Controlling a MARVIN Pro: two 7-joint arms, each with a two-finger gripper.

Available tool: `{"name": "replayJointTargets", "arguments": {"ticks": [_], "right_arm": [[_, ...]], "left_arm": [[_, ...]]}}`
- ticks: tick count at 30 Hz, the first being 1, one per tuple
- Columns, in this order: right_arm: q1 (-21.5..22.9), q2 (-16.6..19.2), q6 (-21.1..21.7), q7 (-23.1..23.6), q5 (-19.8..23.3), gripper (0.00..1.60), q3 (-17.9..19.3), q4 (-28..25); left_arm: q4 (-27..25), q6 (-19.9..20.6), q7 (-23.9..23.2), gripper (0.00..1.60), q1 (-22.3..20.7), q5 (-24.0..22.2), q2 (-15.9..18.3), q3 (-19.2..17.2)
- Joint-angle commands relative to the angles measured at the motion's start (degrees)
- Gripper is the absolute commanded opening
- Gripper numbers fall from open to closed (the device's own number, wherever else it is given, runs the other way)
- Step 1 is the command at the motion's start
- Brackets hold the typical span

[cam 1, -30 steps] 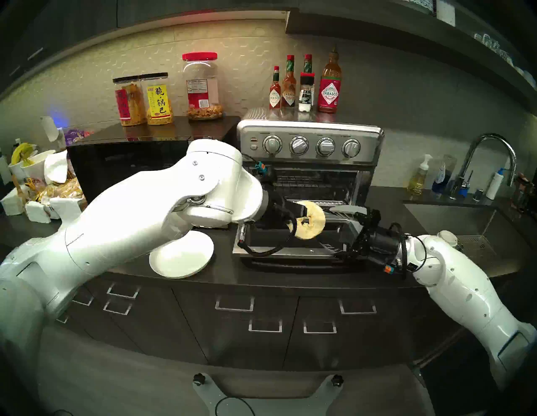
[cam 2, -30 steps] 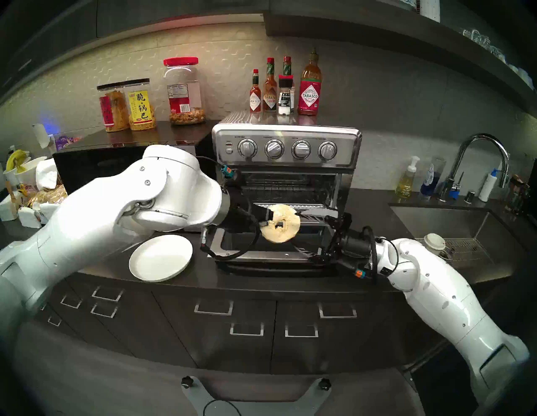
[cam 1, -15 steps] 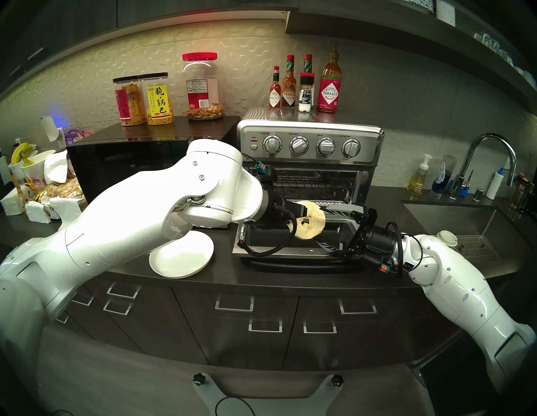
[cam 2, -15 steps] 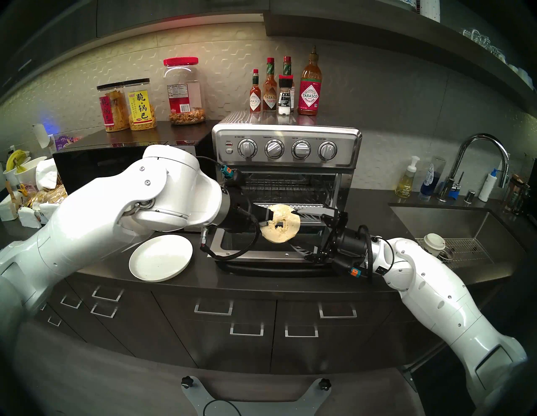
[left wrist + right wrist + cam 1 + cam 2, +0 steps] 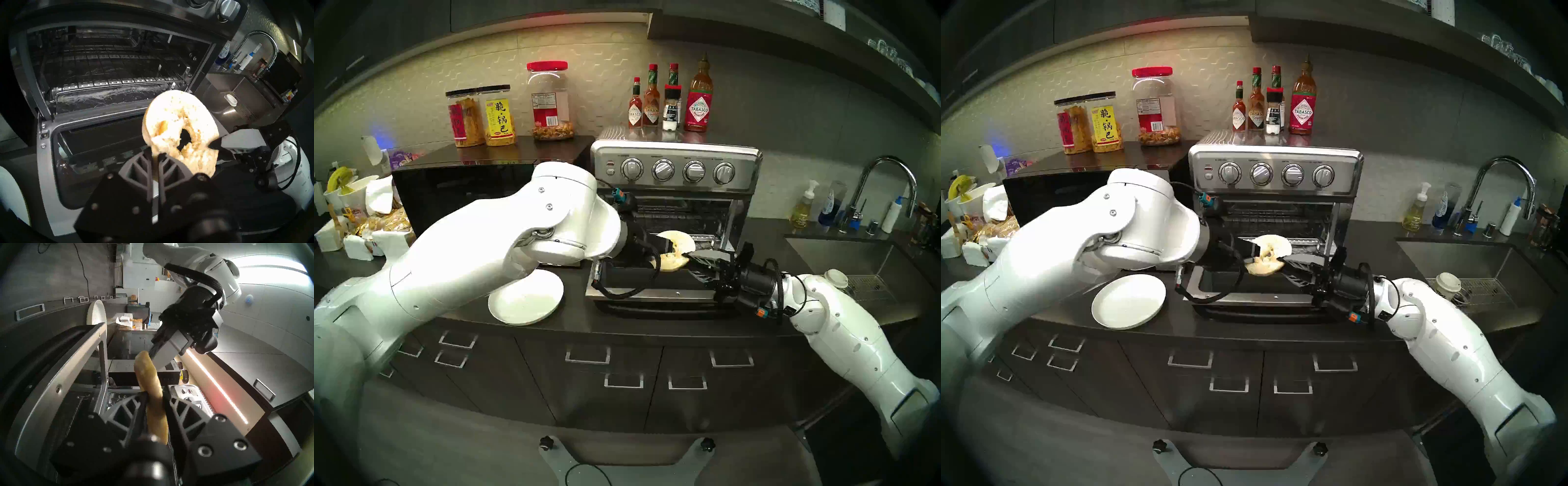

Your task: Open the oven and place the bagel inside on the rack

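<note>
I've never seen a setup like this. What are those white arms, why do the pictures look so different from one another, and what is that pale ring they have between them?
The white arms belong to a two-armed robot. The two wide pictures come from cameras on its head, looking down at a kitchen counter; the two close-ups come from a camera on each wrist.

On the counter stand a steel toaster oven, its glass door folded down, and an empty white plate.

The pale ring is a sliced bagel, held in front of the open oven. The left gripper pinches one edge; the right gripper is clamped on the opposite edge. The wire rack inside is bare.
</note>
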Motion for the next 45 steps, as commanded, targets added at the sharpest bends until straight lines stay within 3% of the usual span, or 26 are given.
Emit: {"name": "replayJointTargets", "arguments": {"ticks": [1, 5, 18, 29, 30, 31, 33, 34, 45], "right_arm": [[0.25, -0.05, -0.23, -1.07, 1.21, 0.50, 0.92, -0.65], [0.10, -0.10, -0.26, -1.32, 1.42, 0.36, 1.06, -0.64], [-0.22, -0.38, -0.27, -1.22, 1.61, 0.39, 1.14, -0.80], [-0.32, -1.24, -0.29, -1.49, 1.52, 0.35, 1.24, -0.40], [-0.33, -1.26, -0.30, -1.47, 1.53, 0.33, 1.27, -0.40], [-0.34, -1.28, -0.28, -1.44, 1.57, 0.33, 1.28, -0.40], [-0.38, -1.36, -0.23, -1.45, 1.59, 0.33, 1.35, -0.37], [-0.39, -1.40, -0.24, -1.45, 1.58, 0.35, 1.37, -0.34], [-1.08, -1.31, -0.03, -2.27, 2.32, 0.31, 2.48, -0.37]], "left_arm": [[-0.46, -0.02, 0.10, 0.00, -0.96, 0.06, -0.01, -0.81], [-0.46, -0.03, 0.09, 0.00, -0.97, 0.05, -0.01, -0.80], [-0.48, 0.14, 0.22, 0.00, -1.14, 0.20, 0.02, -0.61], [-0.88, 1.66, 5.49, 0.00, -1.85, 1.13, -0.15, 2.37], [-1.07, 1.49, 5.68, 0.38, -1.65, 1.28, 0.10, 2.48], [-1.28, 1.58, 6.47, 0.53, -1.67, 1.56, 0.35, 2.89], [-1.69, 1.22, 6.03, 0.66, -1.10, 1.95, 1.15, 2.88], [-1.87, 1.12, 5.90, 1.60, -0.92, 2.12, 1.54, 2.93], [-4.48, 0.17, 6.33, 1.60, 1.04, 1.96, 6.40, 2.79]]}}
